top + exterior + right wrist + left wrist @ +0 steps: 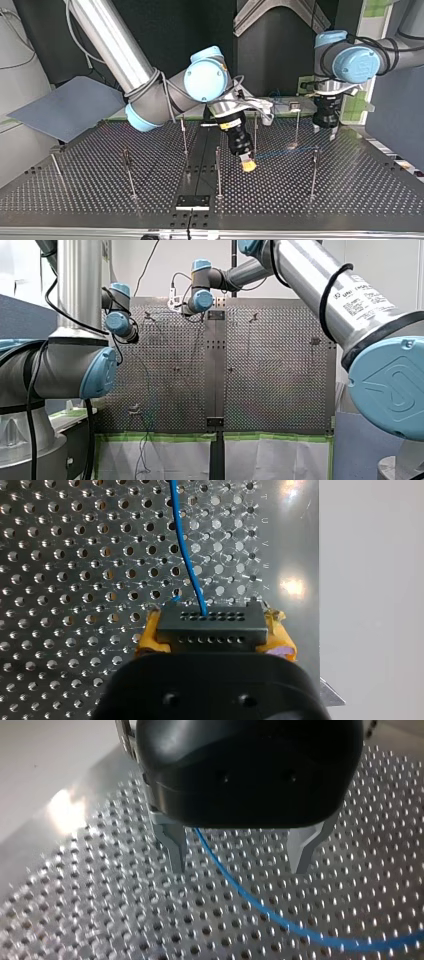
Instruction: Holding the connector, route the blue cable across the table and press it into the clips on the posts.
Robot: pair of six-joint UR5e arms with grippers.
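Yellow pads (149,637) of my right gripper (212,636) clamp the black connector (210,617) from both sides. The blue cable (186,555) leaves the connector's face and runs ahead over the perforated table (75,555). My left gripper (239,854) has its metal fingers (172,845) spread apart, grasping nothing, and the cable passes between them over the table. In the top view the right gripper sits low near the table's middle among the posts (218,170). The left gripper is near the far edge, toward that view's right corner, with the cable stretched between the two.
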